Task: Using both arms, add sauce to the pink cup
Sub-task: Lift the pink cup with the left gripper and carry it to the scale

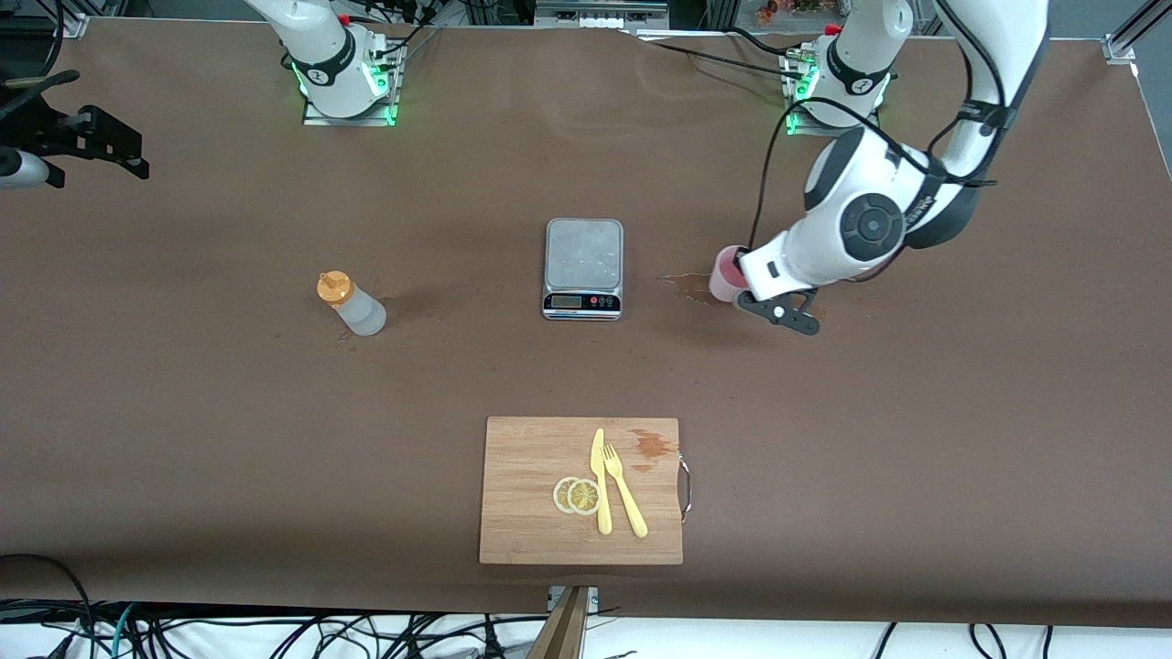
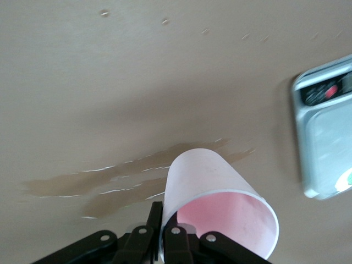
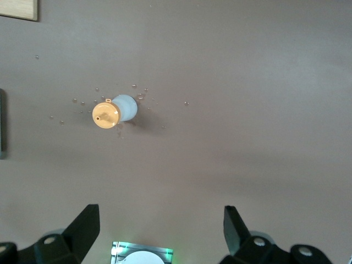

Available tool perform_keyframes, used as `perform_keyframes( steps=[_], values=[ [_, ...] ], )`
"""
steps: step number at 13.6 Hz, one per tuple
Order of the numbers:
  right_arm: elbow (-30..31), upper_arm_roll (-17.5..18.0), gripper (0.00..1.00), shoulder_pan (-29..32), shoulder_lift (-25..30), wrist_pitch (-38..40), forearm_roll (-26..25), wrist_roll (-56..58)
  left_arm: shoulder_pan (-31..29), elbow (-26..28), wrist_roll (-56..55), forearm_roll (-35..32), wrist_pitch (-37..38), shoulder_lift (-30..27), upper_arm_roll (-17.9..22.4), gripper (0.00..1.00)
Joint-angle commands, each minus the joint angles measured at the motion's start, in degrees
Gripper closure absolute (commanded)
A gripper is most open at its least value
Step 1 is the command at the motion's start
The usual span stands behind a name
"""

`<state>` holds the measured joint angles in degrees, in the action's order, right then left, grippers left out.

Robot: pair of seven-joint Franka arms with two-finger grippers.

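Note:
The pink cup (image 1: 726,274) (image 2: 220,203) hangs in the air between the scale and the left arm's end of the table. My left gripper (image 2: 164,220) is shut on its rim, one finger inside the cup and one outside. The sauce bottle (image 1: 352,307) (image 3: 115,111), whitish with an orange cap, stands upright and alone toward the right arm's end, level with the scale. My right gripper (image 3: 162,220) hangs open high above the table, between the bottle and its own base, with nothing between its fingers.
A silver kitchen scale (image 1: 583,265) (image 2: 324,126) sits mid-table. A wet brown stain (image 1: 682,286) (image 2: 126,181) marks the tabletop beside the cup. Nearer the front camera lies a wooden cutting board (image 1: 531,458) with lemon slices (image 1: 577,495), a yellow knife and a fork.

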<state>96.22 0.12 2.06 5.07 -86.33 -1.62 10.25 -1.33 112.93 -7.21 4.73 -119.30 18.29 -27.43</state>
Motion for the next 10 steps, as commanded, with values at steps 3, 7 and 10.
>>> perform_keyframes(
  steps=[3,7,10],
  values=[
    [-1.47,-0.12,0.00,0.14,-1.29,0.90,-0.23,2.21,9.84,-14.20,-19.38,0.46,1.17,9.02,0.27,1.00],
    [-1.47,-0.74,0.00,0.14,-0.07,1.51,1.53,9.34,17.75,-17.30,-27.84,-2.16,0.30,14.30,1.14,1.00],
    [-1.03,-0.56,0.00,0.14,0.99,3.97,3.20,10.39,21.27,-17.57,-30.75,-4.81,-0.23,15.11,0.97,1.00]
  ],
)
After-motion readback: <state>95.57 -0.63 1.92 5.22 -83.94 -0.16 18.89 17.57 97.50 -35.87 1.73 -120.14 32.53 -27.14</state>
